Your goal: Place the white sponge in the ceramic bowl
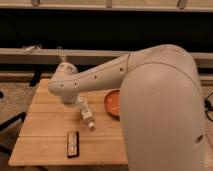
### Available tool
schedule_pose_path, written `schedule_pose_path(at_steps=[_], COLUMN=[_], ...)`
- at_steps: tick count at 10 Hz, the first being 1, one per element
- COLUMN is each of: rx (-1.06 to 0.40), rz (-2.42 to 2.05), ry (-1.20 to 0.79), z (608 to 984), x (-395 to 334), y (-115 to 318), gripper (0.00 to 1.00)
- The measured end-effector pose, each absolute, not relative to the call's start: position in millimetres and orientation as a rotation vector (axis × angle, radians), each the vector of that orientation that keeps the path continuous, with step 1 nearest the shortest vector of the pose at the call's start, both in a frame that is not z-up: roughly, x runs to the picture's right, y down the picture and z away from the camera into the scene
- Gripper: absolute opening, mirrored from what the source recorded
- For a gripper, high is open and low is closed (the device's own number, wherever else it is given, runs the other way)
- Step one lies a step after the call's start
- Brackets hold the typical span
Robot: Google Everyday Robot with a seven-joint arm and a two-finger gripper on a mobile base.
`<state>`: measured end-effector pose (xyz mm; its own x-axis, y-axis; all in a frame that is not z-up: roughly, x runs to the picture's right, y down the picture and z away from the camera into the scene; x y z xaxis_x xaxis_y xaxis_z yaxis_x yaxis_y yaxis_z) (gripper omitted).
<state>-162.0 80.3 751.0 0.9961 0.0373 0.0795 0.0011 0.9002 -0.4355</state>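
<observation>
The ceramic bowl is a round shallow orange bowl on the right part of the wooden table; my arm hides its right side. The white sponge does not show; it is hidden or out of view. My arm reaches from the right across the table to the left. My gripper is over the left part of the table, well left of the bowl. A long white tube with a narrow cap lies just below my wrist, left of the bowl.
A dark flat bar lies near the table's front edge. My large white arm covers the table's right side. A low ledge and a dark wall run behind the table.
</observation>
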Motion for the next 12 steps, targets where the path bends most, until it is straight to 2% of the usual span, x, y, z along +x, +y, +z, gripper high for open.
schedule_pose_path(at_steps=[3, 7, 12], rx=[-0.495, -0.562, -0.594], rz=[0.054, 0.104, 0.132], ry=[-0.017, 0.086, 0.185], z=[754.7, 800.7, 828.7], x=[-119.4, -54.3, 4.4], y=[95.9, 133.7, 128.4], gripper=[0.00, 0.00, 0.00])
